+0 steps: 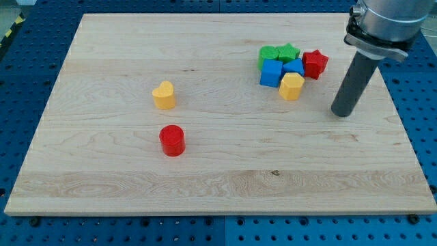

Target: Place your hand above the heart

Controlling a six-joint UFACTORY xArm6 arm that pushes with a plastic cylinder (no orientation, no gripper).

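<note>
A yellow heart block (164,95) sits alone left of the board's middle. My tip (343,113) rests on the board at the view's right, far to the right of the heart and just right of a cluster of blocks. The rod above it rises to the arm at the view's top right corner.
A red cylinder (172,140) stands below the heart. The cluster at the upper right holds a green block (269,53), a green star (289,52), a red star (315,63), a blue cube (272,72), a second blue block (295,67) and a yellow hexagon (291,86).
</note>
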